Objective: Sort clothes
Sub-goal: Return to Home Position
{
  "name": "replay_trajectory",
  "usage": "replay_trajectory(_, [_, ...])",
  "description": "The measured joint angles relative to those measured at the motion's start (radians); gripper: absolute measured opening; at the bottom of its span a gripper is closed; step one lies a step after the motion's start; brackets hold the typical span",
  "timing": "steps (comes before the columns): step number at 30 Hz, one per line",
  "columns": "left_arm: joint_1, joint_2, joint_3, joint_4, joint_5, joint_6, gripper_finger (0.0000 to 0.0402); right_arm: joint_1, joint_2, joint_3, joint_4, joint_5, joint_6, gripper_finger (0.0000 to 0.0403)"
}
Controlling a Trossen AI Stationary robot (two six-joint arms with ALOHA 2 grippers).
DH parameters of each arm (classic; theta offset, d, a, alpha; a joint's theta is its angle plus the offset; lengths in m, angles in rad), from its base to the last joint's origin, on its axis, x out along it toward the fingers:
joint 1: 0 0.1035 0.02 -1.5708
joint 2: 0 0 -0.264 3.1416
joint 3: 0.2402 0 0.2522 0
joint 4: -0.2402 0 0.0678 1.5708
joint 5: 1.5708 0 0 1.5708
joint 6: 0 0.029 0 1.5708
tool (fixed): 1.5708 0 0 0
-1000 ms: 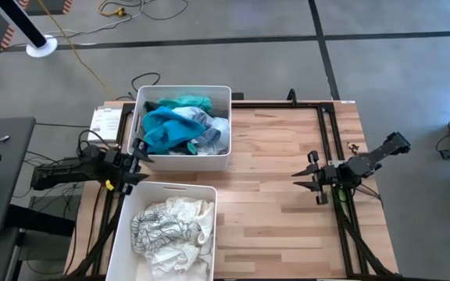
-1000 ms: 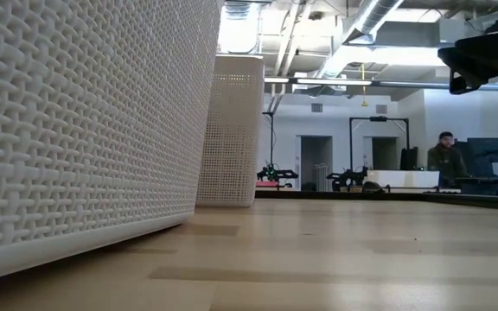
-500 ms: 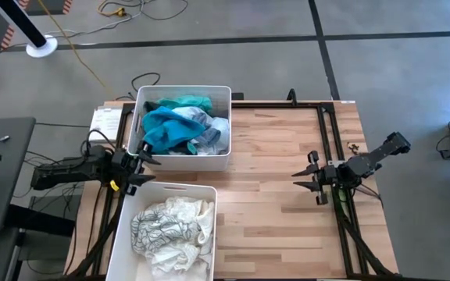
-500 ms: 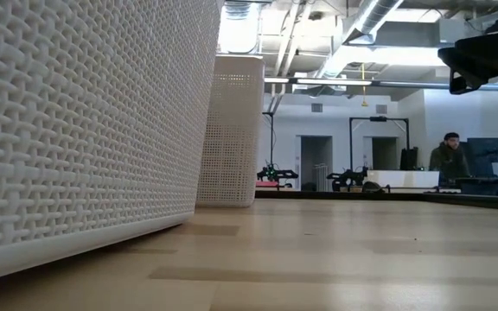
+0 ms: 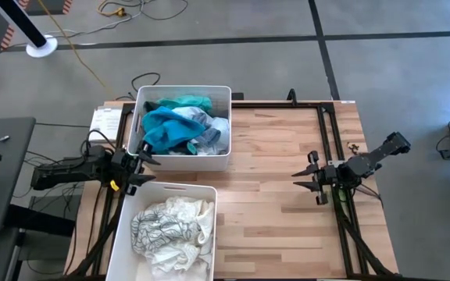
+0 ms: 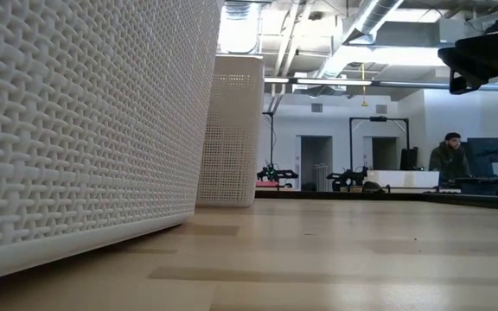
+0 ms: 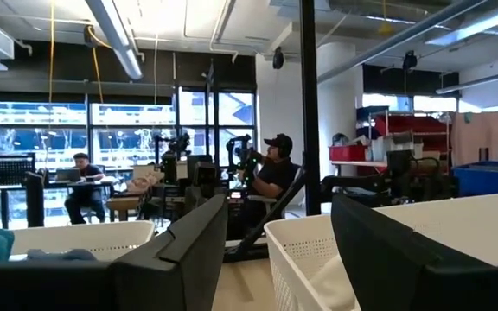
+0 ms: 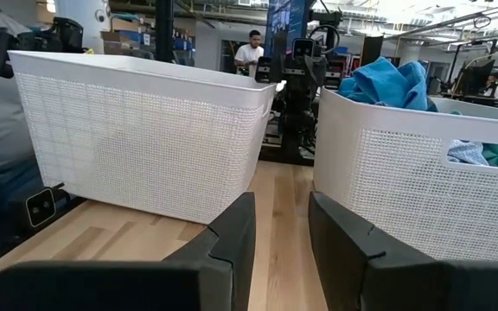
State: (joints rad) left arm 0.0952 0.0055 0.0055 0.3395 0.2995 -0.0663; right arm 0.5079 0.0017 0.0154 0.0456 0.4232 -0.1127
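Wooden table (image 5: 280, 148) on a grey concrete floor (image 5: 381, 70), viewed from above. Two white bins sit along the table's left side: far bin (image 5: 183, 90) and near bin (image 5: 165, 186), with a narrow gap between them.

Far bin holds the coloured clothes (image 5: 169, 129): bright blue on top, teal toward the back, pale grey and white on the right. In the right wrist view the blue fabric rises above the rim. Near bin holds the white clothes (image 5: 170, 226), crumpled, with a thin dark line pattern.

Left gripper (image 5: 141, 165) is at the table's left edge, level with the gap between the bins and pointing across the table. Its fingers are parted with nothing between them. Its wrist view looks out past a bin wall on either side.

Right gripper (image 5: 307, 177) is over the right part of the table, well apart from both bins and facing them. Its fingers are spread and hold nothing.

Low view: perforated bin walls fill the left side. A person (image 6: 447, 155) is far back in the room.
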Motion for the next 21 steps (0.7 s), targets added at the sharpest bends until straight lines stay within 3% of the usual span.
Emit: replay_trajectory(21, [0.0,0.0,0.001,-0.01,-0.001,0.02,0.0203,0.0,0.0,0.0,0.0,0.0,0.0,0.0123])
